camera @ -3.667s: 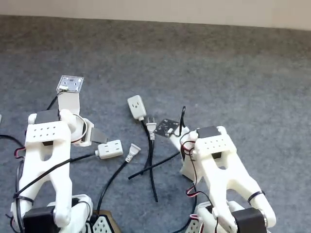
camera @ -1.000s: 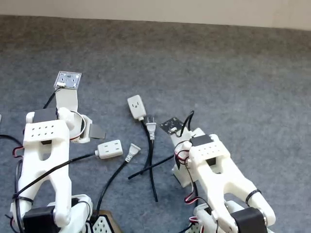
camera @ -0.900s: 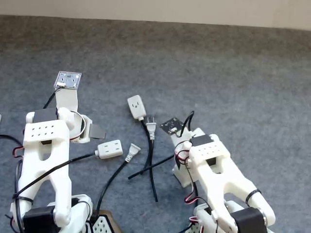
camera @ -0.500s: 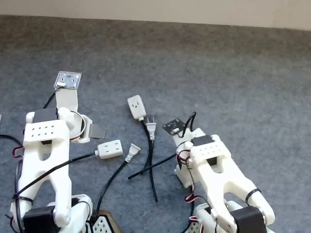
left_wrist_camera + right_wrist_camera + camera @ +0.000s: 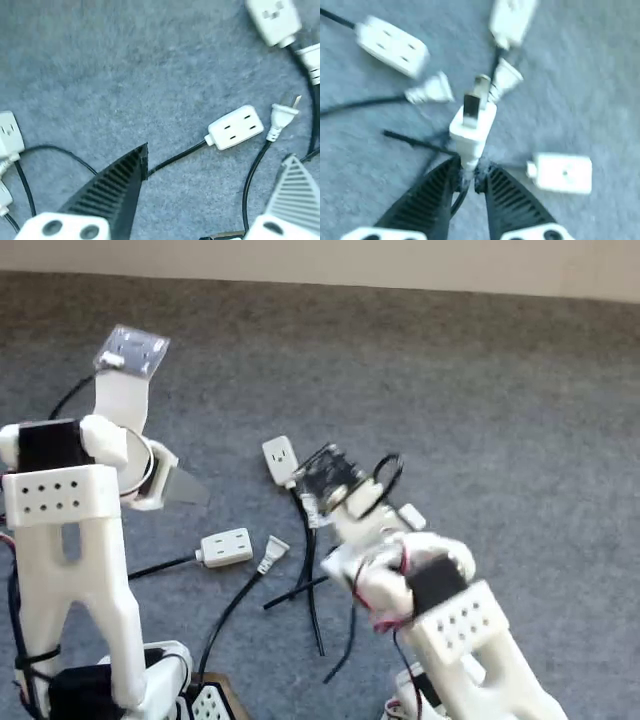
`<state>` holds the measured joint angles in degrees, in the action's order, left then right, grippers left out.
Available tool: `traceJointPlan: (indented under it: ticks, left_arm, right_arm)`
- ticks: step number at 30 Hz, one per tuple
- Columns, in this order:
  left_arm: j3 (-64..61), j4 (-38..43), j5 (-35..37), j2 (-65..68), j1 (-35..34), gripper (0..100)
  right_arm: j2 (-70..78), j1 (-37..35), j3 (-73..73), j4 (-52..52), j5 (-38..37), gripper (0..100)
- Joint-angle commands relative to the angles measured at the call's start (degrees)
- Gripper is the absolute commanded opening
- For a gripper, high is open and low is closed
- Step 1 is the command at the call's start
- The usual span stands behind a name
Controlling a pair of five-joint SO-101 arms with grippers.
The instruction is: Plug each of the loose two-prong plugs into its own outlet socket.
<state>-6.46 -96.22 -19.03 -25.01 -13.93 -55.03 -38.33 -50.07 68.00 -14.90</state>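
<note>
While the right gripper (image 5: 468,172) pinches a white two-prong plug (image 5: 471,125) by its cord end, the left gripper (image 5: 216,155) hangs spread wide near a white outlet socket (image 5: 235,127). Another loose plug (image 5: 281,117) lies just beside that socket.

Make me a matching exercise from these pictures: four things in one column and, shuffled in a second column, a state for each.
Things
1. left gripper
2. right gripper
3. outlet block
4. loose plug

States
A. lying unplugged on the carpet, prongs bare
B. shut on a white two-prong plug
C. open, holding nothing
D. lying on the carpet with a black cord attached, sockets empty

Pairs: 1-C, 2-B, 3-D, 4-A
</note>
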Motion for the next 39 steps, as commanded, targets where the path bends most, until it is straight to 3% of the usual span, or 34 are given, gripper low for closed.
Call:
traceJointPlan:
  ticks: [1,6,13,17,25,33,39]
  left_arm:
    - [7.8,-2.1,-0.9,-3.0,2.4,40]
    - [-1.3,4.1,-1.7,-14.2,7.5,40]
    - [-34.5,22.8,-3.3,-39.6,11.2,40]
    - [-46.1,26.3,-1.1,-48.7,11.7,40]
    - [-52.4,26.4,3.2,-53.2,17.1,40]
    - [-61.2,32.2,2.8,-53.3,13.8,40]
    - [-62.5,32.1,2.8,-53.2,15.6,40]
  right_arm:
    - [-0.2,-4.2,-0.4,-5.5,1.1,0.5]
    - [6.3,-6.4,-1.6,-13.0,1.1,0.5]
    - [12.4,-12.4,-2.0,-13.8,3.7,0.5]
    - [12.4,-14.3,-2.0,-13.5,4.3,0.5]
    - [12.4,-17.5,0.6,-9.5,6.1,0.5]
    - [12.4,-17.4,11.2,0.4,5.9,0.5]
    - [13.1,-16.2,24.0,7.3,4.5,0.5]
